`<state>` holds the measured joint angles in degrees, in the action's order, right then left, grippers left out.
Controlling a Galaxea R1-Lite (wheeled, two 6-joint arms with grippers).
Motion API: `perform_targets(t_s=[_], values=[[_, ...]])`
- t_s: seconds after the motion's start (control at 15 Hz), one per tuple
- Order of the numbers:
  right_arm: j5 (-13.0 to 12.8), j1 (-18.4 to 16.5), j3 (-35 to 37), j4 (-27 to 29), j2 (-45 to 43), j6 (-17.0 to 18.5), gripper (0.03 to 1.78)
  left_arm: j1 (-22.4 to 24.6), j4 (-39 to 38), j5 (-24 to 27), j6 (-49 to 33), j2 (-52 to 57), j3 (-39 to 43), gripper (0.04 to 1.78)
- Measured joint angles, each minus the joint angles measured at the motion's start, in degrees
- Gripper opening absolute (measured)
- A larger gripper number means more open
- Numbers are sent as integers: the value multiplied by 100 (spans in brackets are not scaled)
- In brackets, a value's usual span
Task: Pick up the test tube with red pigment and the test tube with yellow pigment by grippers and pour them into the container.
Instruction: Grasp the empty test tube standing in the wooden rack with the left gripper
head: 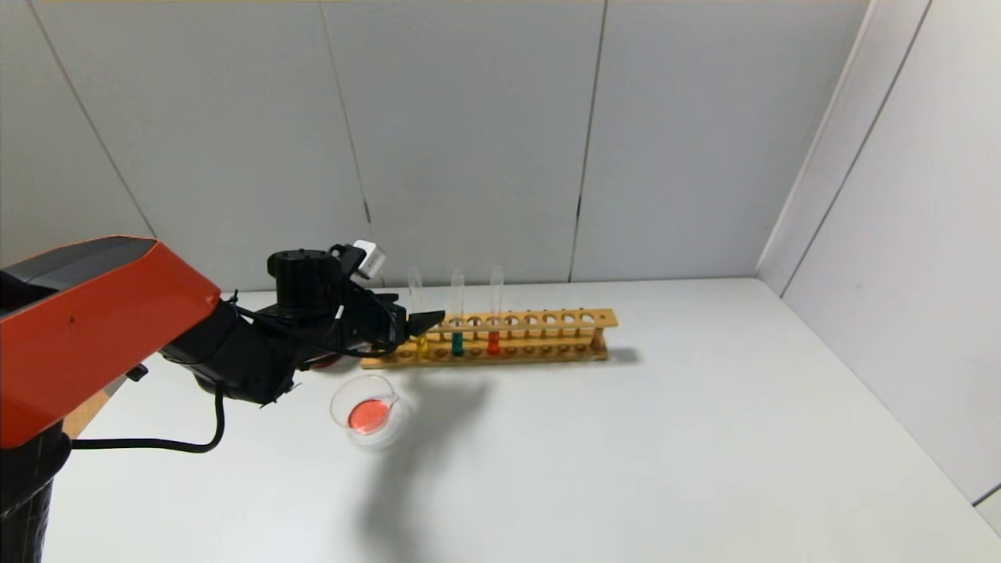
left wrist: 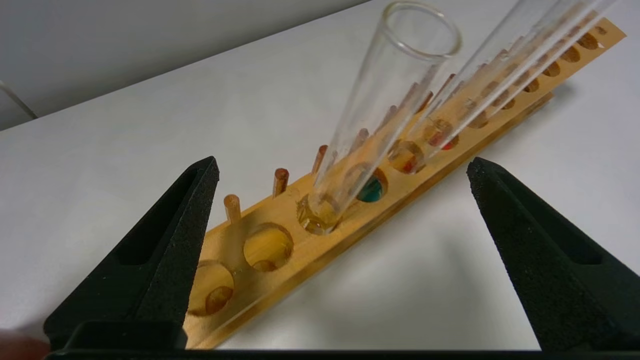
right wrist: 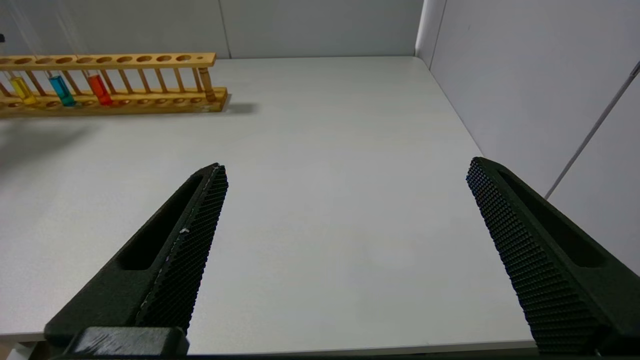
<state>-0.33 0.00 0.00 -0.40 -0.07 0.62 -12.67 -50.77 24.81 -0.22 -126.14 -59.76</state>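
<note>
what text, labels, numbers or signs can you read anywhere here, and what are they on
None: no words, numbers, brands or signs can be read in any view.
Wooden rack: bare wood, no markings.
Test tube with yellow pigment, teal tube, deeper red tube: plain glass, no labels or scale lines visible.
Container: clear glass, no print visible.
Left gripper and right gripper: plain black jaws, no lettering.

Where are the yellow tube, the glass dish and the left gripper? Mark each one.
test tube with yellow pigment (right wrist: pixel 22 90), right wrist view, on its yellow liquid.
container (head: pixel 341 400), head view, on its glass rim.
left gripper (left wrist: pixel 342 167), left wrist view, between its open fingertips.
</note>
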Motion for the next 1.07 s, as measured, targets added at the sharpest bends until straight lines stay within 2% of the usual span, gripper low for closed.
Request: perform_targets(t_s=[0.33,0.47,0.6,0.93,1.0,1.07], values=[[2,0,0,-1,0,0,175,18,124,2,-2,-154,-250,174],[0,0,0,-1,0,0,175,16,124,0,-2,-208,-311,164],[2,0,0,-1,0,-2,175,-21,127,0,0,-263,-341,144],[0,0,0,0,0,0,175,-73,127,0,0,-308,-336,58],[0,0,0,0,0,0,175,-78,124,0,0,-306,-328,43],[0,0,0,0,0,0,175,-73,111,-9,1,-297,-324,35]])
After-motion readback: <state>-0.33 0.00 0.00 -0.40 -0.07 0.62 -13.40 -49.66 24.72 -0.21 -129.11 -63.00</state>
